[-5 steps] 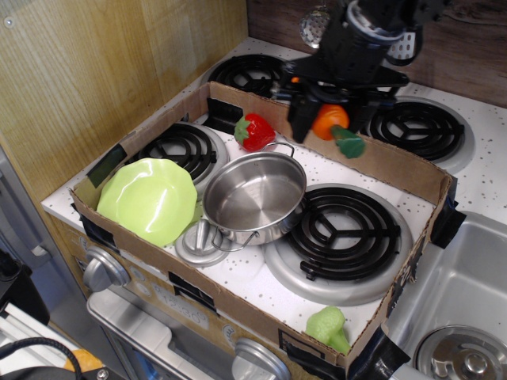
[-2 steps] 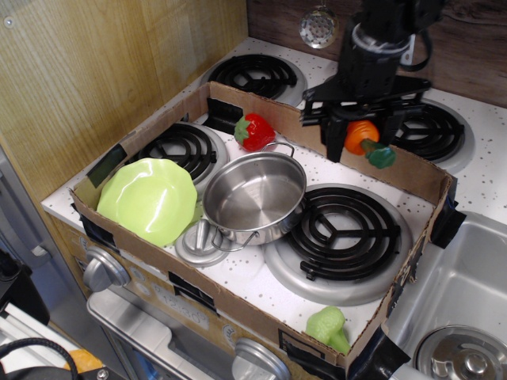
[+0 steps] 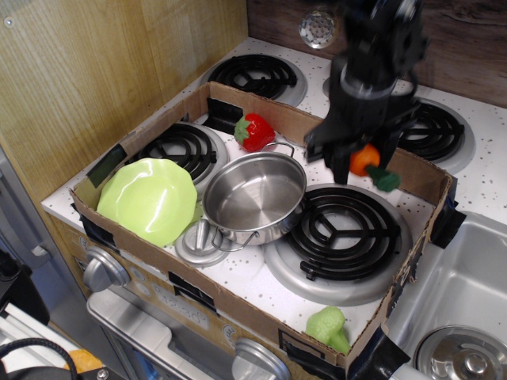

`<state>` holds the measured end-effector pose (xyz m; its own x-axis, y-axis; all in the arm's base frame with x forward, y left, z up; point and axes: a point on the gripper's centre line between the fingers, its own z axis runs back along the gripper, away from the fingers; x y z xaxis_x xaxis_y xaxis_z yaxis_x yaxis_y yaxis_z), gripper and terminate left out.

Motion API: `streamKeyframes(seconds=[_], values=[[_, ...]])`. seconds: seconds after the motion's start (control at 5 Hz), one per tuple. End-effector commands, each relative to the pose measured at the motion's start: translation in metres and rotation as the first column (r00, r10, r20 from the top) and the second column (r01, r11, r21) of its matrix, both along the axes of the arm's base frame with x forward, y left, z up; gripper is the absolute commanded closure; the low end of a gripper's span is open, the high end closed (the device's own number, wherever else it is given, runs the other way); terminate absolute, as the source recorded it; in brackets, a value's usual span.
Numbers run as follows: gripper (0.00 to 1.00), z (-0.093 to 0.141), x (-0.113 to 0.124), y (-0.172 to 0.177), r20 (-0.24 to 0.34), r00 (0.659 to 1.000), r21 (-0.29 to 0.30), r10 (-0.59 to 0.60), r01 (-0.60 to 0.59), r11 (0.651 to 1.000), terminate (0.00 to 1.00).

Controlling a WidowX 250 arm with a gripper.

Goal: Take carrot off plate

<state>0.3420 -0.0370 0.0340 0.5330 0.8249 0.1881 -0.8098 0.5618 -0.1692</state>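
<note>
No readable text, label, brand, number or sign shows anywhere in the view. The dark patches along the cardboard box [image 3: 238, 313] rim are too small and blurred to tell whether they carry print, and the stove knobs [image 3: 101, 271] at the front show no legible markings.

Lighting: even, bright, overhead. Glare: steel pot [image 3: 255, 196] left of the gripper [image 3: 360, 154]. Blur: arm above gripper motion-smeared; remainder sharp. Shadows soft.
</note>
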Motion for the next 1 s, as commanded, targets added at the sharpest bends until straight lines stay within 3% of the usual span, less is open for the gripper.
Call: streamKeyframes(seconds=[0.0,0.2,0.6,0.8], values=[[1.0,0.0,0.017,0.009,0.076,0.996,-0.039,0.045,-0.043,0.998,0.0],[0.0,0.008,0.022,0.011,0.03,0.999,-0.018,0.031,-0.031,0.999,0.0],[0.0,0.024,0.024,-0.003,0.002,0.997,0.039,0.072,-0.072,0.997,0.0],[0.0,0.036,0.025,-0.006,-0.049,0.994,0.04,0.095,-0.093,0.995,1.0]])
